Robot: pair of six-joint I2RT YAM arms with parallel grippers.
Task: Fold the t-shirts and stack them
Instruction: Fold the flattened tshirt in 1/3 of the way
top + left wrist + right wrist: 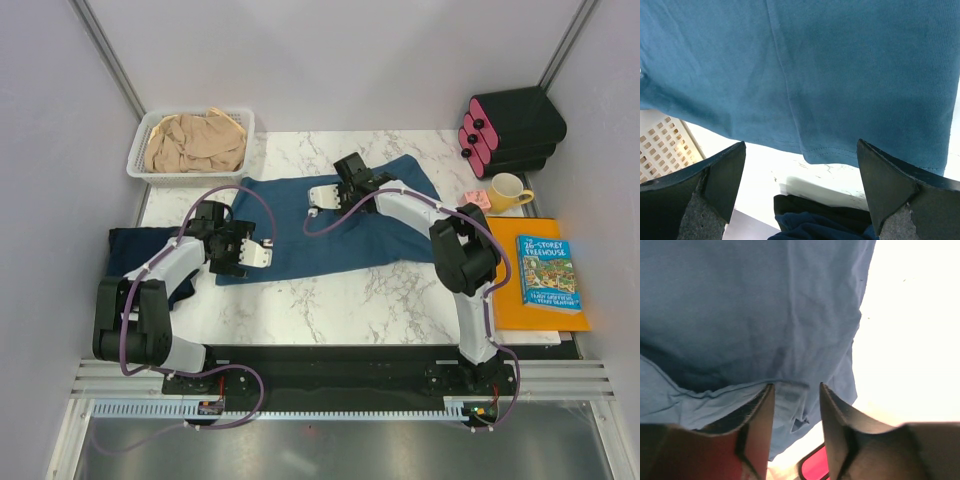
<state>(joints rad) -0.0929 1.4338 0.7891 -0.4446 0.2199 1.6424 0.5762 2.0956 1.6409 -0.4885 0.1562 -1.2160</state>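
Observation:
The teal-blue t-shirt (pixel 330 225) lies spread flat across the middle of the marble table. My left gripper (pixel 232 258) hovers at its near left edge, jaws wide open and empty; in the left wrist view (pixel 801 142) the shirt's hem (pixel 840 100) lies just beyond the fingertips. My right gripper (pixel 345 182) sits over the far middle of the shirt, jaws open a little, with a fold edge of the shirt (pixel 790 315) running between the tips (pixel 796 386). The dark navy t-shirt (pixel 135 245) is bunched at the table's left edge (pixel 815 227). The beige-tan t-shirt (pixel 195 142) is crumpled in the basket.
The white slotted basket (pixel 140 150) stands at the back left (pixel 662 145). A black-and-pink holder (pixel 510 130), a yellow mug (pixel 508 192) and a book on an orange folder (pixel 545 272) stand along the right side. A pink-red object (pixel 816 466) shows below the right fingers.

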